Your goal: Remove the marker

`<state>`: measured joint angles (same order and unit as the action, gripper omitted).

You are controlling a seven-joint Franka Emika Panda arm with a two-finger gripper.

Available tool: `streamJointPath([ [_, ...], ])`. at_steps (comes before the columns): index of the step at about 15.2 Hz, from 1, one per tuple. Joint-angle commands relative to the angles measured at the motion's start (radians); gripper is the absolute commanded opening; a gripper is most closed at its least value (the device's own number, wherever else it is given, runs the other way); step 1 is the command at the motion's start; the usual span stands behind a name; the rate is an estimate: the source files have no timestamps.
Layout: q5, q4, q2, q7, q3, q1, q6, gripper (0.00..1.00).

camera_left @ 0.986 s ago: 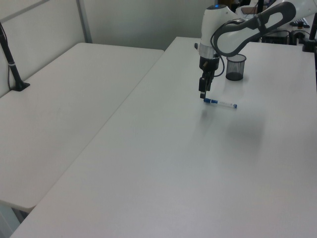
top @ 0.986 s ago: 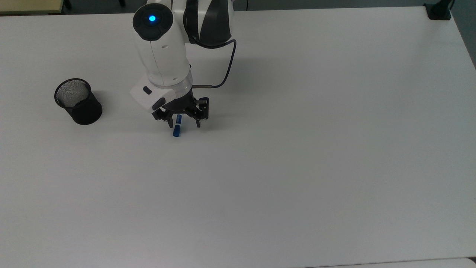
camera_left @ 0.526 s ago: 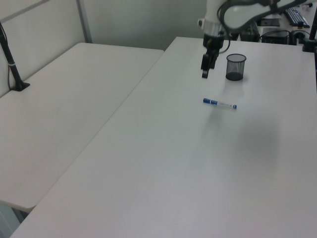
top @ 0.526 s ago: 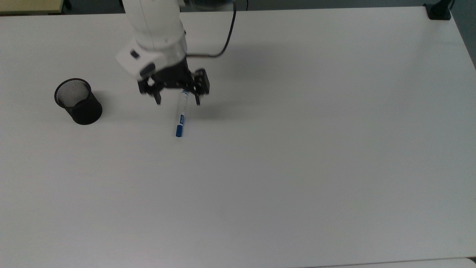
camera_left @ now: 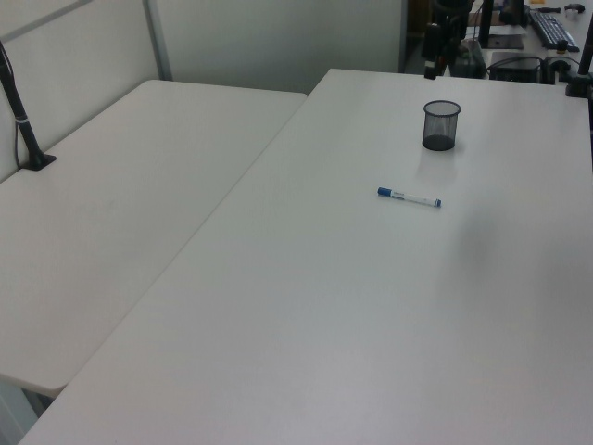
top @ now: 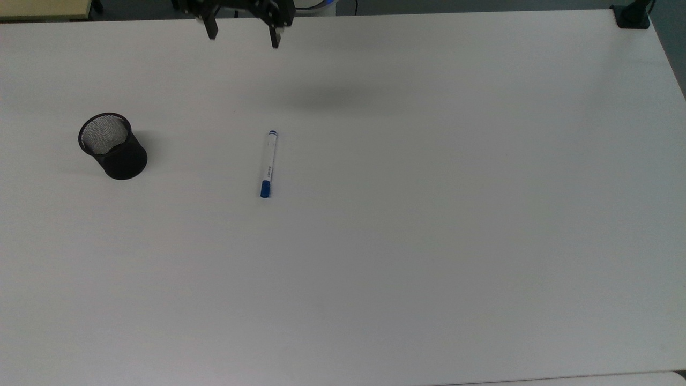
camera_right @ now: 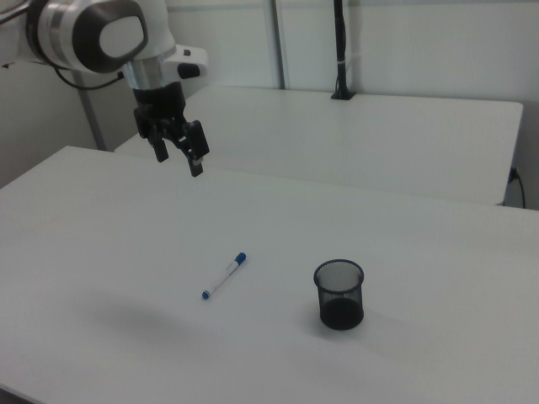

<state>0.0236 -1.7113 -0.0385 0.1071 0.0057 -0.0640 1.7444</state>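
Retreating high and spread empty, gripper (top: 242,33) is leaving marker (top: 268,163) flat on counter (top: 429,214), outside cup (top: 112,146).

The arm hung high above the table (camera_right: 404,252), its white wrist pointing downward. The gripper (camera_right: 178,158) was spread wide, both black fingers (camera_right: 195,165) apart and holding nothing. In the top view the gripper (top: 244,33) sat at the upper edge.

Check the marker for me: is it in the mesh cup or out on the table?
Out. The marker lies flat on the white table, apart from the upright mesh cup, whose inside looks empty. The open gripper holds nothing.
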Motion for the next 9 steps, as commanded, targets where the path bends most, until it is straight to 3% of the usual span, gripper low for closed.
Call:
streamJointPath([
  [1,-0.001,-0.013,-0.063,0.068,-0.081,0.067,-0.084,1.0],
  [7,-0.047,0.01,-0.054,-0.131,-0.099,0.07,-0.028,1.0],
  [9,-0.047,0.054,-0.021,-0.132,-0.099,0.067,-0.028,1.0],
])
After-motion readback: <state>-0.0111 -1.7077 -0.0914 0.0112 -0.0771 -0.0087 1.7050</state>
